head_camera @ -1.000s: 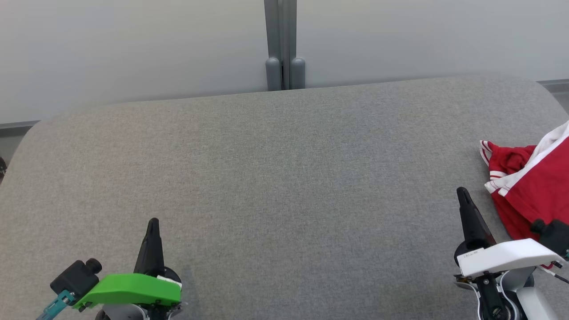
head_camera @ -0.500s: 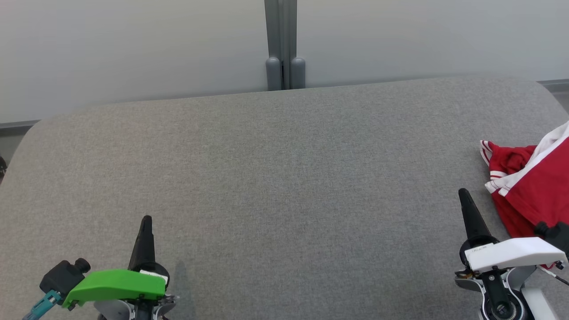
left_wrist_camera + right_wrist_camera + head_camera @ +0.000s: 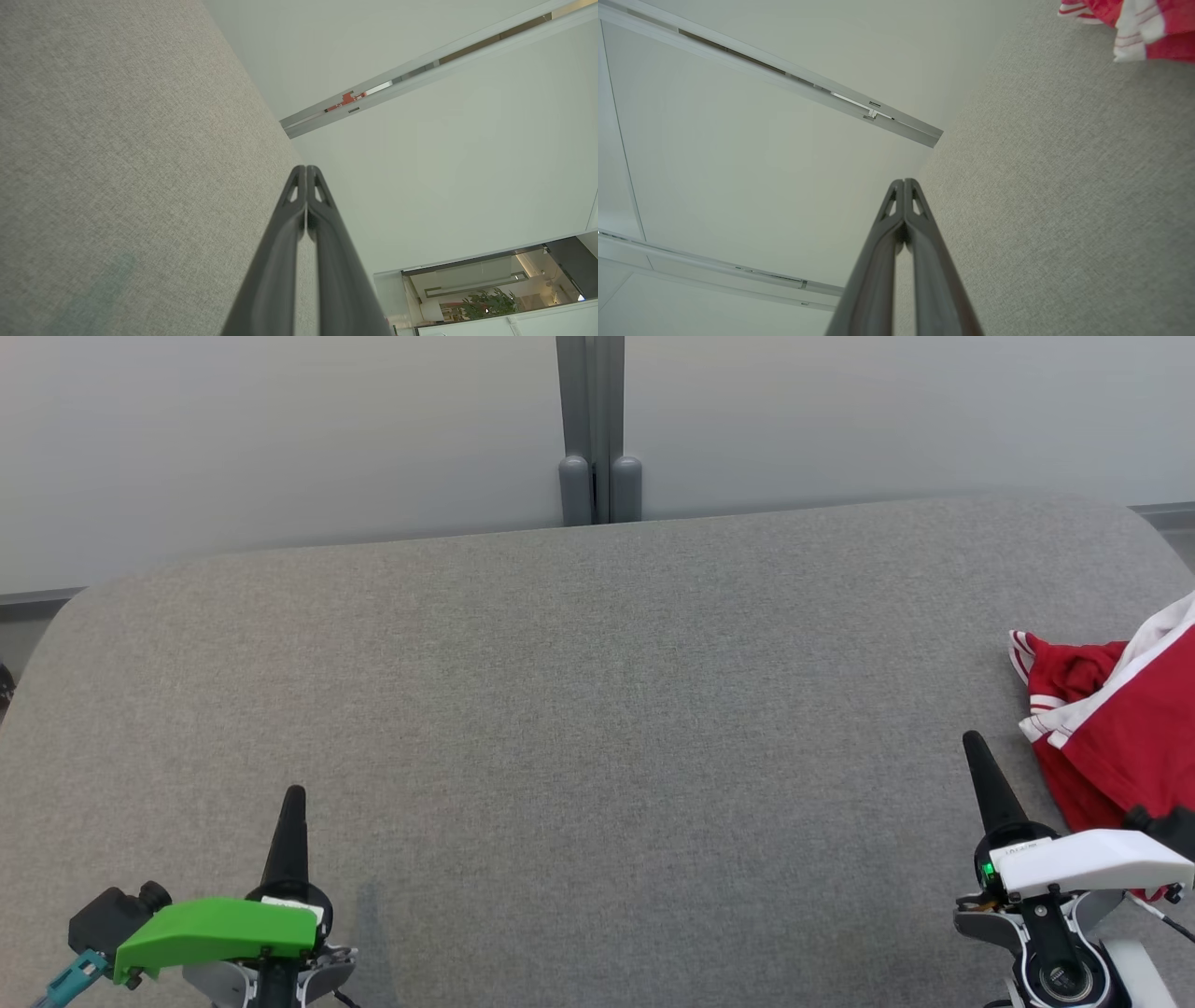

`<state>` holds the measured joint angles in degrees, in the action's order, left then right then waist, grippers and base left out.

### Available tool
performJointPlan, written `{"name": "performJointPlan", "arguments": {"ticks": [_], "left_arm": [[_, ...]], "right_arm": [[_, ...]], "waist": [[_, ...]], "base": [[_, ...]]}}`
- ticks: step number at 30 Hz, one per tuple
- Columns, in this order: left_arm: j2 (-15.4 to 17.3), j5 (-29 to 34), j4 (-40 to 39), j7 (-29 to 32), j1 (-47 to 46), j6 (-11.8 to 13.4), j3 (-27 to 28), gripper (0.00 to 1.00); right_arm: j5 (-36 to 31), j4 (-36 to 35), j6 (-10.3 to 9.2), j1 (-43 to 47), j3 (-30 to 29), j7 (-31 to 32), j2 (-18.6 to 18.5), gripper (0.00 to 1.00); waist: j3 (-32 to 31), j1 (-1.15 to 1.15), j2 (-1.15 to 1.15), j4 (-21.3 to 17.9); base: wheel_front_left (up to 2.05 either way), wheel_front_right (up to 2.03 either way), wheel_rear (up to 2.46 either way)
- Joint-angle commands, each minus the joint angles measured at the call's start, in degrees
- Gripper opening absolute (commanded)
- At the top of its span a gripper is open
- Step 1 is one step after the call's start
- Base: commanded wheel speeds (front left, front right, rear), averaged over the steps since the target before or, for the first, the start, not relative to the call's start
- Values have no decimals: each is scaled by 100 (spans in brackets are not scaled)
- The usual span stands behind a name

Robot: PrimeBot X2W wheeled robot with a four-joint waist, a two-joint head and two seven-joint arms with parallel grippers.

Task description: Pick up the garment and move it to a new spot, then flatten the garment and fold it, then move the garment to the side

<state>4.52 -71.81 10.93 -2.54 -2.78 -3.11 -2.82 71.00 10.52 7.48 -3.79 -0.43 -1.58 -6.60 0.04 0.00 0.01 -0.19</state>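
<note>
The garment (image 3: 1116, 737) is red with white striped trim and lies crumpled at the right edge of the grey table (image 3: 597, 709); its corner also shows at the top right of the right wrist view (image 3: 1134, 23). My right gripper (image 3: 974, 740) stands just left of the garment, shut and empty, its fingers pressed together (image 3: 903, 182). At the lower left, far from the garment, my left gripper (image 3: 294, 793) is also shut with nothing in it (image 3: 306, 168).
The grey fabric-covered table has rounded far corners and ends at a pale wall with a grey vertical post (image 3: 597, 429) behind its middle. A wide bare stretch of fabric lies between the two grippers.
My left gripper has moved slightly to the left. The right gripper has barely shifted. The garment has not moved.
</note>
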Motion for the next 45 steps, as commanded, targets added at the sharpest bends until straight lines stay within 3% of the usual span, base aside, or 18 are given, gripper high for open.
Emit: {"name": "performJointPlan", "arguments": {"ticks": [1,45], "left_arm": [[50,-141,-24,30,-158,-60,55,0],[16,-1889,250,615,-331,-391,609,0]], "right_arm": [[139,-15,2,-107,-45,34,-5,0],[1889,289,3,-239,-424,609,238,0]], "waist": [[0,0,-1,1],[11,0,-1,15]], "base": [[0,0,0],[0,0,0]]}}
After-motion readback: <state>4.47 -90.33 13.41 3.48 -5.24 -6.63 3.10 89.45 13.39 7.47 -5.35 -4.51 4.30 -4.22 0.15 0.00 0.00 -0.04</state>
